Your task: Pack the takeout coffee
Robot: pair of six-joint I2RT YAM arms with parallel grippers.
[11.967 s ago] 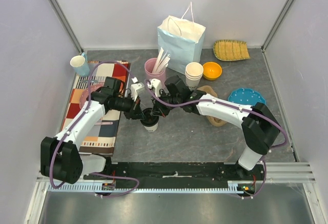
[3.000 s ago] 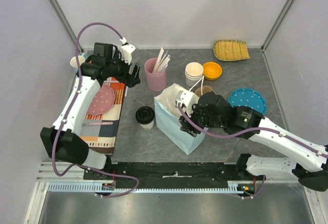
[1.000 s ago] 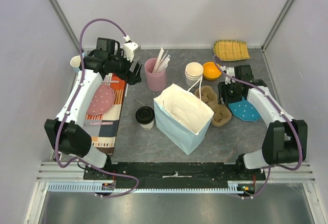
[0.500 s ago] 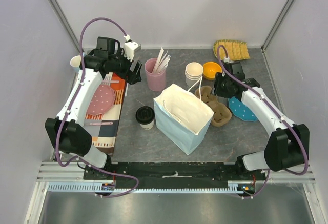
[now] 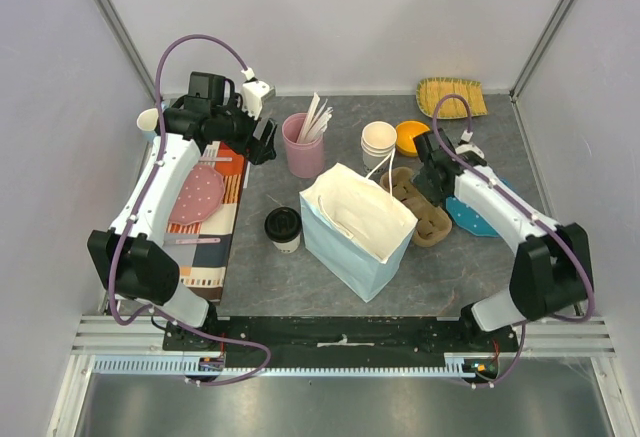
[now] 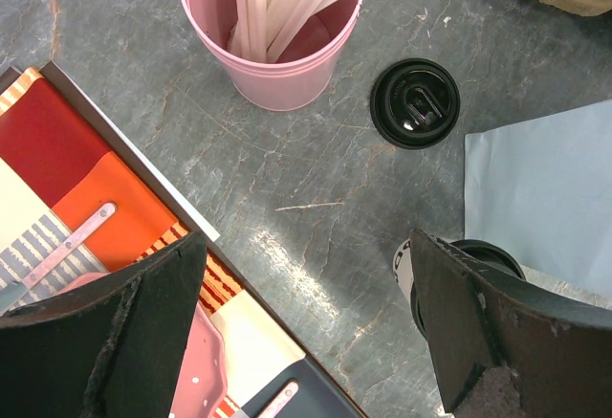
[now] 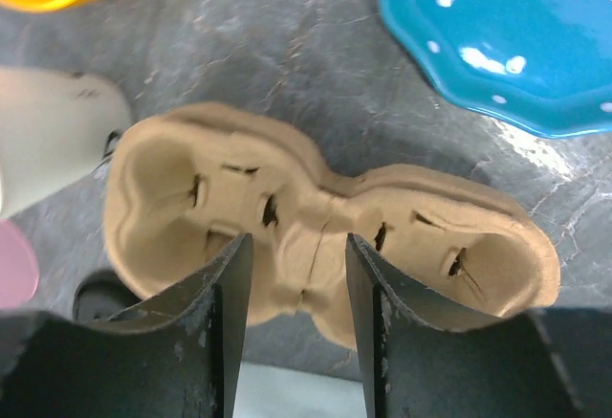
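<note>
- Standing near the middle of the table [image 5: 260,277], the bag [image 5: 345,252] is holding its mouth open upward.
- The mat [image 5: 200,247] is lying along the table's left side.
- The left gripper [image 6: 306,246] is hovering over the mat's far right edge, beside the pink cup [image 5: 300,152], with its fingers spread wide and nothing between them.
- The right gripper [image 7: 295,241] is hanging over the carrier [image 7: 163,198], its fingers apart on either side of the narrow middle. Whether they are touching it, I cannot tell.
- The carrier is lying just right of the bag, beside the plate [image 5: 482,219].
- The coffee [image 5: 283,227] is sitting upright on the table with its lid on, just left of the bag, between bag and mat, well apart from both grippers.
</note>
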